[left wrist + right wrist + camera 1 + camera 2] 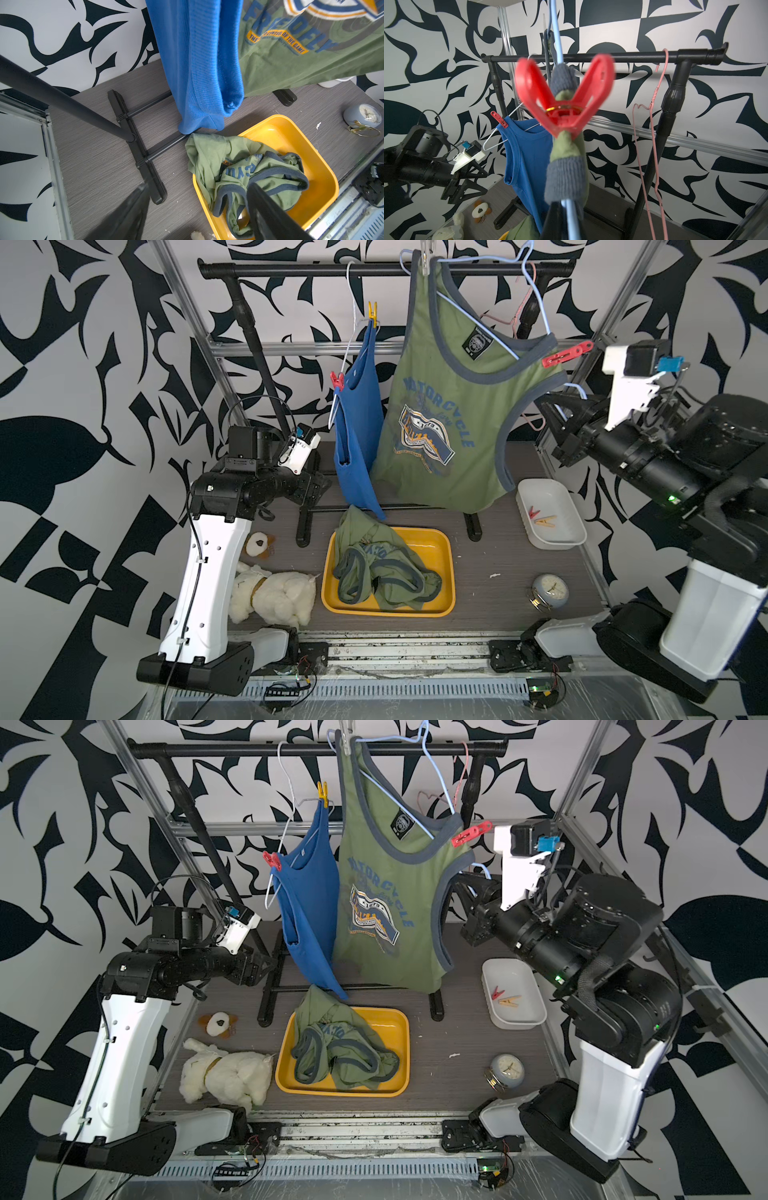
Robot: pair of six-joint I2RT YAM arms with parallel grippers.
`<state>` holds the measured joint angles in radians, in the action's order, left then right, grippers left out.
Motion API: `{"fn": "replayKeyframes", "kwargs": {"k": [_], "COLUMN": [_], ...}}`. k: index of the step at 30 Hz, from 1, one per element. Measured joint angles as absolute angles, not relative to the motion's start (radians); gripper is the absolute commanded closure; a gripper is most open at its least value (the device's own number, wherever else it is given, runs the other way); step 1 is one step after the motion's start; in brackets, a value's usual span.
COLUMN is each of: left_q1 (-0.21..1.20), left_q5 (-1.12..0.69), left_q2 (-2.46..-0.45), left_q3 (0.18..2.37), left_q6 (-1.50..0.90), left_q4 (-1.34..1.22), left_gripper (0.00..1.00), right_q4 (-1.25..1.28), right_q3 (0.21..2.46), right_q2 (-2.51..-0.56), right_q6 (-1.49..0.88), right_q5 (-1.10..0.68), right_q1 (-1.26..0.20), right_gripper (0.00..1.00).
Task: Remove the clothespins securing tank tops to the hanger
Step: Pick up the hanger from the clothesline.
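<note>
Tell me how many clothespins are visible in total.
6. On the blue tank top: yellow clothespin, red clothespin. On the hanging green tank top: red shoulder clothespin, pale clothespin at its top. In the white tray: small red clothespin, wooden clothespin. Cloth may hide more.

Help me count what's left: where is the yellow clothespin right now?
In both top views the yellow clothespin grips the upper strap of the blue tank top on the white hanger, just left of the hanging green tank top.

- olive tank top point(449, 414): grey-blue trim, blue-and-yellow chest print
- second tank top point(358, 435): plain bright blue
- red clothespin point(567, 354), second red clothespin point(337, 380), yellow clothespin point(372, 315)
- hanger point(558, 41): light blue
- tray point(440, 549): yellow
- tabletop point(498, 585): grey woodgrain
- wall point(83, 364): black-on-white swirls
</note>
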<state>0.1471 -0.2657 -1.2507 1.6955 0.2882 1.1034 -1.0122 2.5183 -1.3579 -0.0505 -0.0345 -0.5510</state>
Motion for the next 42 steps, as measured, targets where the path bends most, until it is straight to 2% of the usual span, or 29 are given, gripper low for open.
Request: {"fn": "replayKeyframes", "kwargs": {"k": [18,22,34,42], "left_q1": [0.147,0.147,0.147,0.147], "left_q5": [-0.259,-0.259,-0.263,-0.281], "left_q2": [-1.241,-1.214,-1.172,-1.155], "left_q3": [1.692,1.674,1.648,1.744], "left_q6": [0.348,0.382,0.41,0.439], "left_q4": [1.114,1.133,1.148,1.205], "left_gripper": [0.2,0.16,0.16,0.16], "right_q4": [-0.981,-0.974,-0.968,-0.962], "right_q3": [2.551,2.571,2.568,2.507], "right_q2": [-1.268,-1.261,-1.195,-1.176], "right_q6": [-0.084,-0.094,-0.111,-0.126], "right_q5": [-0.189,-0.213,-0.252,-0.312], "right_q1": [-0.551,-0.551,-0.551,-0.551], "right_gripper": [1.0,1.0,1.0,1.0]}}
